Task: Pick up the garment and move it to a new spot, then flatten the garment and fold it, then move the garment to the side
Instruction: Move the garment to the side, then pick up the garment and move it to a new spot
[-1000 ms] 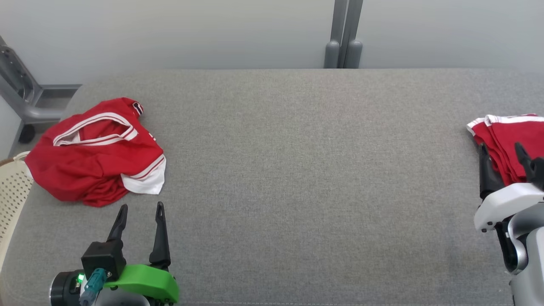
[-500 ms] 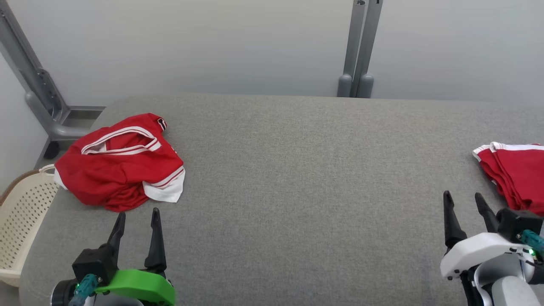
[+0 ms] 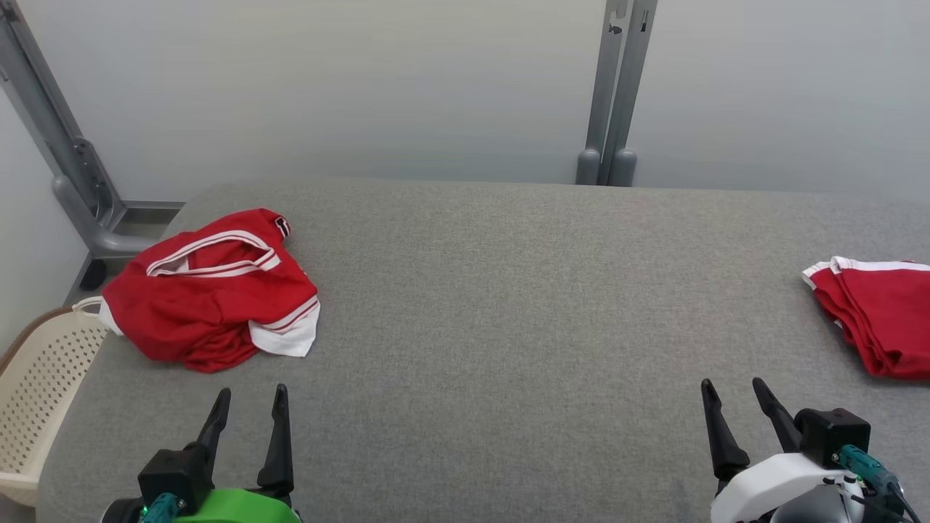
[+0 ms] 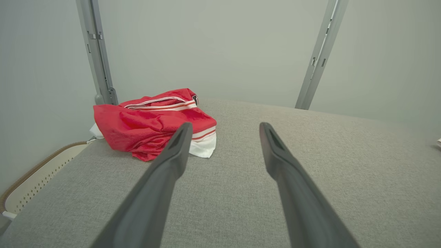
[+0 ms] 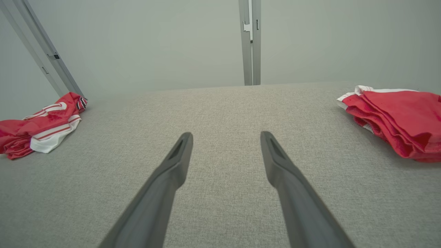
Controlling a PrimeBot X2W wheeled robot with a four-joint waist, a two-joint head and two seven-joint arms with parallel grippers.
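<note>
Left gripper (image 3: 253,392) and right gripper (image 3: 730,383) hovered over the near edge of the grey padded table (image 3: 508,305), both spread wide and empty; crumpled red garment (image 3: 211,290) lay farther back at the left end, folded red garment (image 3: 883,319) at the right edge.

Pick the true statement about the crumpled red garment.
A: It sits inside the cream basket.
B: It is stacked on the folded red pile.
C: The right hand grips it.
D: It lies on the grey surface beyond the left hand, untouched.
D: the crumpled red garment lies on the grey surface just beyond the open left hand, whose fingers stand apart from it.
</note>
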